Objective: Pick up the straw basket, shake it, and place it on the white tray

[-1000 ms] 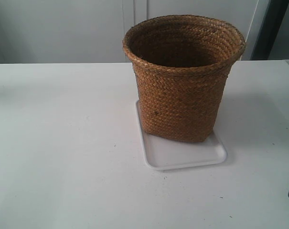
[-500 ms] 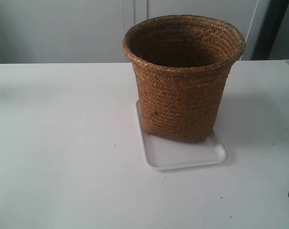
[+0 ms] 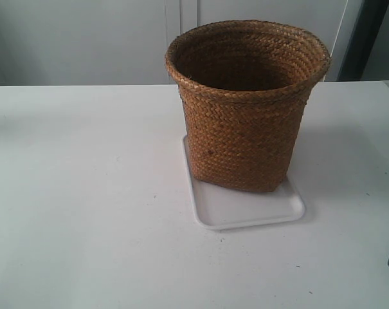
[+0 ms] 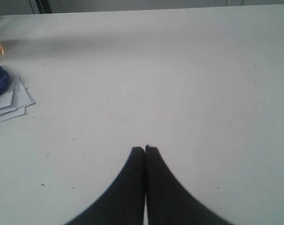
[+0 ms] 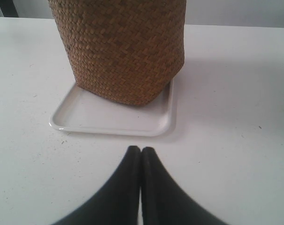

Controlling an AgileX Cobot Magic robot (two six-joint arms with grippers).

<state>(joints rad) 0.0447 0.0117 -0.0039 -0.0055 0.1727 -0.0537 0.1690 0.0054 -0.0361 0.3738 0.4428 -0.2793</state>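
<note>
Zero change from before | straw basket [image 3: 245, 122] upright on white tray [image 3: 245, 209] | left gripper [image 4: 145, 149], right gripper [image 5: 141, 149] pressed together

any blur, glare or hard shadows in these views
Exterior view: the tall brown woven straw basket is sharp, its inside dark, with a soft shadow on the white table at the view's right. Left wrist view: the black left tool is blurred along its edges. Right wrist view: the black right tool is blurred too; the glossy white rectangular tray shows no harsh glare.
</note>
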